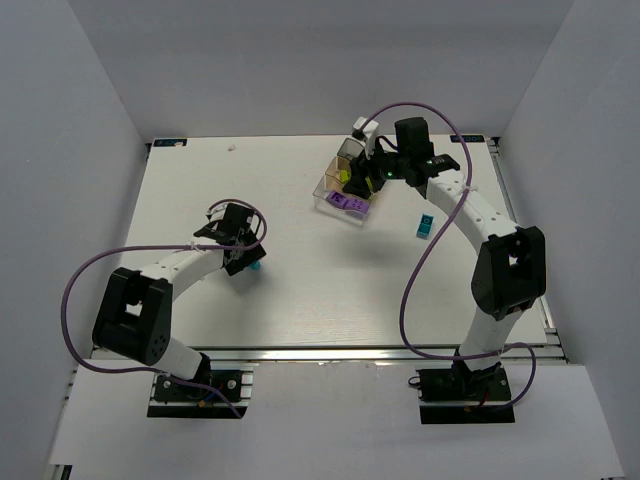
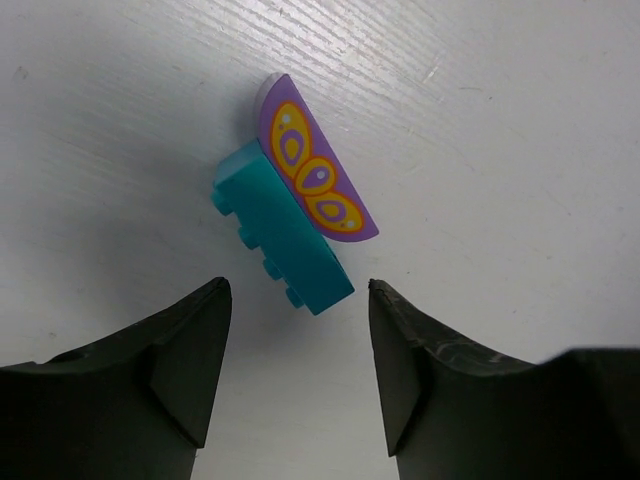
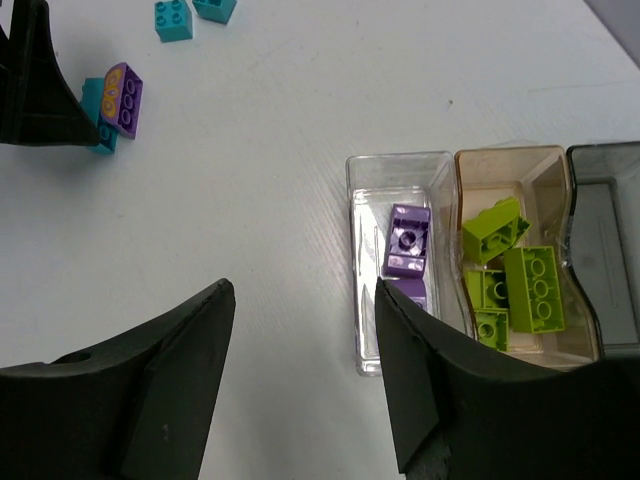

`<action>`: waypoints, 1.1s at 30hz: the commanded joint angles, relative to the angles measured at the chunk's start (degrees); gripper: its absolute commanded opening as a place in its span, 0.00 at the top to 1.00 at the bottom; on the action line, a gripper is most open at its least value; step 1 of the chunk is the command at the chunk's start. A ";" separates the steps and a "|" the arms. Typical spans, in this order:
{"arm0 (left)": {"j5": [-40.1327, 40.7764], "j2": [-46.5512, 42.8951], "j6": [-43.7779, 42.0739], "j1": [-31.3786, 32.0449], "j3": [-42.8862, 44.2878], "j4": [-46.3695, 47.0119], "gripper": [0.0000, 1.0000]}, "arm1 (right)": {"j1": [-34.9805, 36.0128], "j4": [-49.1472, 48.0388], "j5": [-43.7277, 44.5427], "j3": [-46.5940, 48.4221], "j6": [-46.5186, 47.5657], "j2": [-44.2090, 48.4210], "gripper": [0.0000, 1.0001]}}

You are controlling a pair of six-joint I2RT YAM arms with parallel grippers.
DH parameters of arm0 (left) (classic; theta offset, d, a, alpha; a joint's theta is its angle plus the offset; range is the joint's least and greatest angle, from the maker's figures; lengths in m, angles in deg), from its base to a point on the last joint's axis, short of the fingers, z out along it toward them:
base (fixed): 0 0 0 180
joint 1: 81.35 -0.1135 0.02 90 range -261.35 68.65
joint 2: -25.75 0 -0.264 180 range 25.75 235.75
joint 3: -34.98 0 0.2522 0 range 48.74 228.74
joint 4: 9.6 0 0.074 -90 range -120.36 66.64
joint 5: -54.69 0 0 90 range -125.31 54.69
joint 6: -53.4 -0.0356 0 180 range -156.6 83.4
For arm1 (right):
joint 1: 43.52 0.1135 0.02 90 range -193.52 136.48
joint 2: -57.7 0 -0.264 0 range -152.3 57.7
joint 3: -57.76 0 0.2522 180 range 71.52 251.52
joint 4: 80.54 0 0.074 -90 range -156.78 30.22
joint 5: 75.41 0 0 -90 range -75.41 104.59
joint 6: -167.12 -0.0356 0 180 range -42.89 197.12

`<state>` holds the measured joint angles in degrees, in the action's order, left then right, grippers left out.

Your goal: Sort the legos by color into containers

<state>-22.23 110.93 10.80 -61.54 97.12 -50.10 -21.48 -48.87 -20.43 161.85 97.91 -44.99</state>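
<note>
A teal brick (image 2: 283, 235) joined to a purple piece with a yellow pattern (image 2: 315, 175) lies on the table just ahead of my open, empty left gripper (image 2: 298, 290). It shows as a teal speck (image 1: 256, 266) in the top view by the left gripper (image 1: 246, 258). The clear three-part tray (image 3: 400, 170) holds purple bricks (image 3: 408, 240) in its left compartment and several lime green bricks (image 3: 510, 270) in the middle. The right, dark compartment (image 3: 605, 240) shows no bricks. My right gripper (image 3: 305, 290) is open and empty, hovering by the tray's right side.
One loose teal brick lies on the table right of the tray, seen in the top view (image 1: 424, 226). White walls surround the table on three sides.
</note>
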 commanded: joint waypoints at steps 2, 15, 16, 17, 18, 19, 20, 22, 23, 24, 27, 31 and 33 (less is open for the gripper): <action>1.24 0.07 -1.52 -0.39 0.75 -0.33 0.36 | -0.86 -1.83 -1.54 -0.15 -1.72 0.30 0.37; 2.74 4.28 -4.06 -0.39 -0.13 3.80 0.44 | -1.21 -1.21 -1.89 -0.50 -2.43 0.39 0.37; 2.91 4.46 -4.15 -0.39 -0.22 4.15 0.45 | -1.21 -1.21 -1.89 -0.59 -2.43 0.48 0.37; 3.00 4.72 -4.50 -0.39 -0.30 4.33 0.46 | -1.21 -1.21 -1.89 -0.50 -2.43 0.39 0.37; 3.18 4.81 -4.68 -0.39 -0.39 4.68 0.47 | -1.30 -1.13 -1.89 -0.41 -2.43 0.48 0.37; 3.27 4.81 -4.86 -0.39 -0.57 4.86 0.51 | -1.21 -1.12 -1.89 -0.50 -2.43 0.39 0.37; 3.44 5.07 -5.03 -0.39 -0.57 4.94 0.53 | -1.39 -1.12 -1.89 -0.41 -2.43 0.39 0.37; 3.44 5.08 -5.30 -0.39 -0.83 5.47 0.61 | -1.39 -1.04 -1.89 -0.32 -2.60 0.39 0.37; 3.44 5.08 -5.38 -0.39 -1.18 5.73 0.64 | -1.30 -1.04 -1.89 -0.32 -2.60 0.48 0.37; 3.44 4.90 -5.47 -0.39 -1.27 6.00 0.67 | -1.30 -0.95 -2.06 -0.32 -2.60 0.57 0.37; 2.92 4.11 -5.82 -0.39 -1.88 6.70 0.78 | -1.30 -0.60 -2.50 -0.59 -2.69 0.65 0.37; -0.49 1.13 -6.53 -0.39 -2.68 8.46 0.85 | -1.30 2.03 -4.87 -0.15 -3.30 -0.04 0.37; -3.22 -0.89 -7.49 -0.39 -3.72 10.82 0.88 | -1.21 3.96 -7.06 0.73 -6.53 -1.01 0.36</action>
<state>-21.73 114.58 4.92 -61.69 94.63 -42.80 -22.55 -47.54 -23.45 161.43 94.72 -45.10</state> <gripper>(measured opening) 0.402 0.638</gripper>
